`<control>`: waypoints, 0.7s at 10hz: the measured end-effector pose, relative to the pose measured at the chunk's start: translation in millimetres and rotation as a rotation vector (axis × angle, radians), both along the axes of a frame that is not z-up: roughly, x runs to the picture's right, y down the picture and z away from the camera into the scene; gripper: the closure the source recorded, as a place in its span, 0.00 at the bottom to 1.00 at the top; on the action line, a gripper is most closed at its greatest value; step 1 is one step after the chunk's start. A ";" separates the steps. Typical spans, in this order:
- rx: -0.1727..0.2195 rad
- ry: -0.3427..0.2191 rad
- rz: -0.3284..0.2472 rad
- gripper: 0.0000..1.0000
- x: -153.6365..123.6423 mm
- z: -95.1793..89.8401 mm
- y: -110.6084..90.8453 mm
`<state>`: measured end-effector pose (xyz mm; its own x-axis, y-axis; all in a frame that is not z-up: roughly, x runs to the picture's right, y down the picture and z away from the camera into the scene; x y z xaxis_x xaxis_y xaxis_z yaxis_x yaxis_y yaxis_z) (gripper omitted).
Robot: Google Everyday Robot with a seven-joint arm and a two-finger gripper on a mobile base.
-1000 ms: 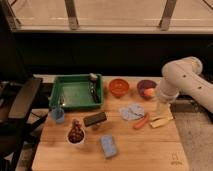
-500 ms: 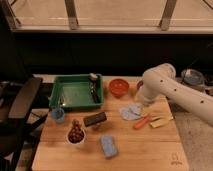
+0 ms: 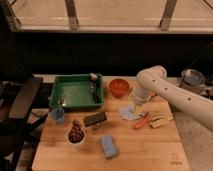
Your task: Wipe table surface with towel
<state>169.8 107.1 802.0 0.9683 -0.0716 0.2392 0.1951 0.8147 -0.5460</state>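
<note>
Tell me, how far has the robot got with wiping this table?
Done: the gripper is at the towel, which lies crumpled beside the carrot. In hand: taking hold of it, apparently. Left: all the wiping of the table, it seems.

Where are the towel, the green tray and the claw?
towel [image 3: 128, 113]: camera view, middle of the crumpled cloth.
green tray [image 3: 75, 77]: camera view, far rim.
claw [image 3: 136, 103]: camera view, arm's tip, just above the towel.
</note>
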 end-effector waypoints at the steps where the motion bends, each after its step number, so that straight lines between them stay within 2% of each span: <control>1: 0.000 -0.001 0.000 0.35 -0.6 0.1 0.0; 3: 0.003 0.000 -0.005 0.35 -1.4 0.9 -0.7; 5: 0.026 0.028 0.002 0.35 2.3 12.5 -3.1; 7: 0.055 0.043 0.014 0.35 -5.6 25.7 -3.1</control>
<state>164.2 104.0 827.7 0.9786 -0.0699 0.1934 0.1607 0.8464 -0.5076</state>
